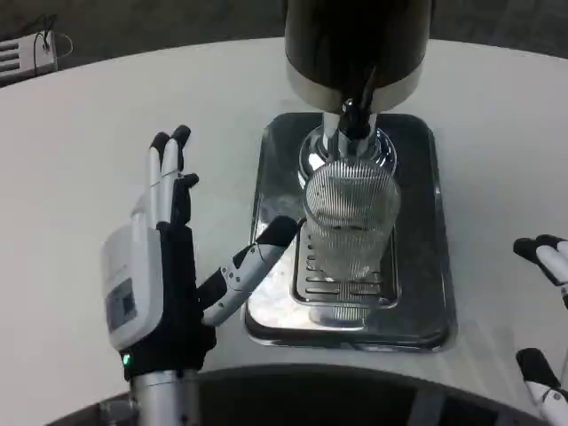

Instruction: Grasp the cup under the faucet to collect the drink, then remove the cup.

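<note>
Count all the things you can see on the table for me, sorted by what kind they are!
Robot hands: 2, left hand and right hand
Clear ribbed cup: 1
Drink dispenser: 1
Metal drip tray: 1
Total: 5

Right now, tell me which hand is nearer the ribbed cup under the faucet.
Left. The left hand is open just beside the cup, its thumb reaching almost to the cup's side. The right hand waits far off at the table's right edge.

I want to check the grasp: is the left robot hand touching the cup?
Cannot tell. In the head view the left robot hand has its thumb tip at the edge of the cup, but no contact or gap shows plainly.
</note>
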Controlling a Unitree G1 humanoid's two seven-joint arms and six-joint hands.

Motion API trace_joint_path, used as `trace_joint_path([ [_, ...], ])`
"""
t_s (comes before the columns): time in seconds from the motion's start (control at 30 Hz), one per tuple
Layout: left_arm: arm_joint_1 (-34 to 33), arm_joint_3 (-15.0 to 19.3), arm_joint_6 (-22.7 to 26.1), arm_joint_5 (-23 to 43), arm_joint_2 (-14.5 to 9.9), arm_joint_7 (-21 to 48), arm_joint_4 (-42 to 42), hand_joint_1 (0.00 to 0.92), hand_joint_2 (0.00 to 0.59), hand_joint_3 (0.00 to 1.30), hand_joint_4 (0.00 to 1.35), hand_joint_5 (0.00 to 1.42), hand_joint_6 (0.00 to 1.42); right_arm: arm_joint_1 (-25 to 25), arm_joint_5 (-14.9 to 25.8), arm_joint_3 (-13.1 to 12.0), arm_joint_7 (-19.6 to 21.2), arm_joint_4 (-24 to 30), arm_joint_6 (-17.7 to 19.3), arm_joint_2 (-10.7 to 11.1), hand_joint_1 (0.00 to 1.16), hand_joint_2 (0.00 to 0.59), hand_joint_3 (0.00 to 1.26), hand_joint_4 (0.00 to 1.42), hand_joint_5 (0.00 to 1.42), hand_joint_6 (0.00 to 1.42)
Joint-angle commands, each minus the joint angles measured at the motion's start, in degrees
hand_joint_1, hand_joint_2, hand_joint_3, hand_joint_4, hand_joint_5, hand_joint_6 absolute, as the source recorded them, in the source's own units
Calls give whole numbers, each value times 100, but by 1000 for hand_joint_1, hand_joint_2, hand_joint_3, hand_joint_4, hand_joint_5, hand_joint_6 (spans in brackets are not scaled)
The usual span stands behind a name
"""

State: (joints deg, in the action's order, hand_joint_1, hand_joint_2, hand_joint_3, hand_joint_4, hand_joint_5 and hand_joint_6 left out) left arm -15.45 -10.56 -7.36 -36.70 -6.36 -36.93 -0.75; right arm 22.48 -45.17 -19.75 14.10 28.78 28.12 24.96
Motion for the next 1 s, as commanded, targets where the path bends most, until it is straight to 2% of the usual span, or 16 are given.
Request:
trace_joint_path([
  [0.03, 185, 32, 370, -146, 26, 610, 1047, 0, 86, 37, 0, 200, 57, 101, -160, 152, -8, 2, 78, -35, 215, 514, 130, 119, 190, 271],
  [0.27, 69, -75, 717, -367, 99, 1414, 1876, 0, 109, 15, 0, 167, 0, 252, -450, 312, 99, -114, 120, -43, 218, 511, 127, 119, 185, 267],
  [0.47, -550, -140, 812, -406, 19, 2217, 2439, 0, 115, 28, 0, 153, 0, 245, -634, 483, 130, -158, 44, -96, 232, 507, 127, 117, 160, 251],
  [0.77, -982, -361, 745, -618, 63, 2749, 2650, 0, 107, 54, 0, 191, 0, 142, -773, 677, 130, -126, -127, -159, 245, 517, 127, 106, 144, 232],
  [1.0, -928, -446, 703, -630, 161, 2789, 2646, 0, 107, 60, 0, 196, 0, 147, -793, 750, 91, -19, -222, -191, 248, 517, 127, 106, 141, 231],
])
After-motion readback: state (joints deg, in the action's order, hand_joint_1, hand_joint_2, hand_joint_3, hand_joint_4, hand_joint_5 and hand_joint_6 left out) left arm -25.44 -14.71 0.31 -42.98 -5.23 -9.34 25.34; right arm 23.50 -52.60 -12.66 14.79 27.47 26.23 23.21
